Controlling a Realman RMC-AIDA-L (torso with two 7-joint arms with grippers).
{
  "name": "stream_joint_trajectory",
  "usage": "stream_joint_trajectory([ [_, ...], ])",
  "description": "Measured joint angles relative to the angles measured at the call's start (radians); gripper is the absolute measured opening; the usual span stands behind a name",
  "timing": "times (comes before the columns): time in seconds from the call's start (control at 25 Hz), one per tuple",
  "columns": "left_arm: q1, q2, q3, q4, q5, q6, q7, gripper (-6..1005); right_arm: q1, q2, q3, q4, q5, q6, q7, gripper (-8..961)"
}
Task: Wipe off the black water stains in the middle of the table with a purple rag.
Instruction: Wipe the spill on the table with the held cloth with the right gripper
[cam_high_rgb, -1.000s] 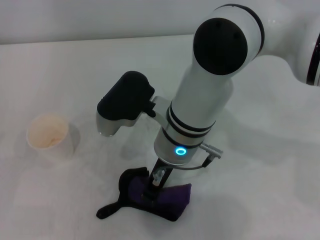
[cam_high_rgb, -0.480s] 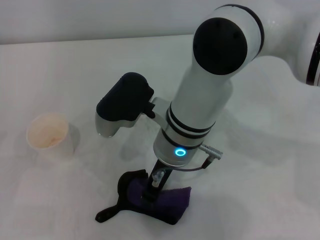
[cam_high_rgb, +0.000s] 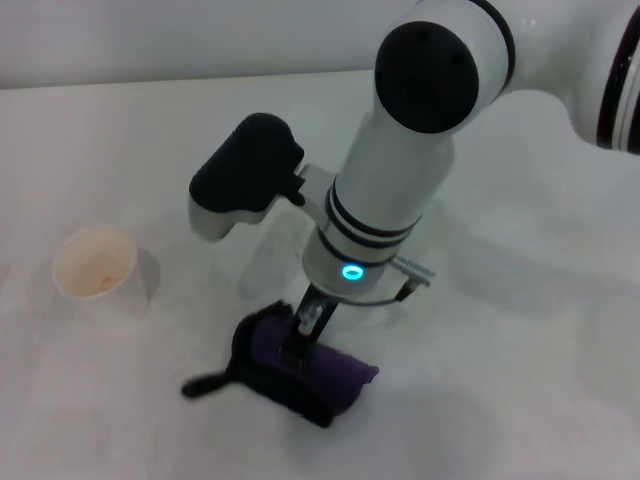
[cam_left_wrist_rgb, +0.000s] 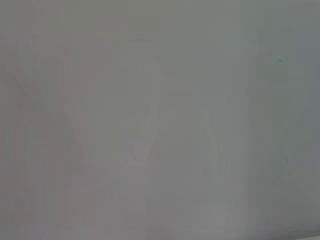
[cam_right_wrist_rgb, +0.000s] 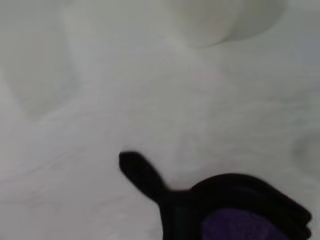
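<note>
The purple rag (cam_high_rgb: 305, 372) lies bunched on the white table (cam_high_rgb: 530, 330) near its front edge, its black loop tail (cam_high_rgb: 205, 384) pointing left. My right gripper (cam_high_rgb: 303, 335) comes straight down into the rag's top and is shut on it, pressing it to the surface. In the right wrist view the rag (cam_right_wrist_rgb: 235, 222) and its tail (cam_right_wrist_rgb: 141, 172) show against the white table. No black water stain shows in any view; the rag and arm may cover it. My left gripper is out of view, and its wrist view is plain grey.
A small white paper cup (cam_high_rgb: 97, 266) stands at the left, well apart from the rag, and appears in the right wrist view (cam_right_wrist_rgb: 212, 20). My bulky right arm (cam_high_rgb: 400, 190) hides the table's middle. A pale wall runs behind the far edge.
My right arm has shifted away from me and slightly left, dragging the rag with it. The rag has turned a little and its tail has swung further left.
</note>
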Motion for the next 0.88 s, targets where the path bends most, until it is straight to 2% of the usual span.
stream_joint_trajectory([
  [0.2,0.005,-0.001,0.0,0.0,-0.001,0.001,0.0,887,0.008,0.0,0.025,-0.003,-0.061,-0.006,0.024,95],
  [0.64,0.008,-0.002,0.0,-0.001,-0.003,0.001,0.0,887,0.004,-0.001,0.11,-0.025,-0.307,0.026,0.118,94],
  [0.88,0.004,-0.002,0.0,-0.003,-0.003,0.001,0.0,888,-0.021,0.0,0.116,-0.007,-0.299,0.029,0.112,94],
])
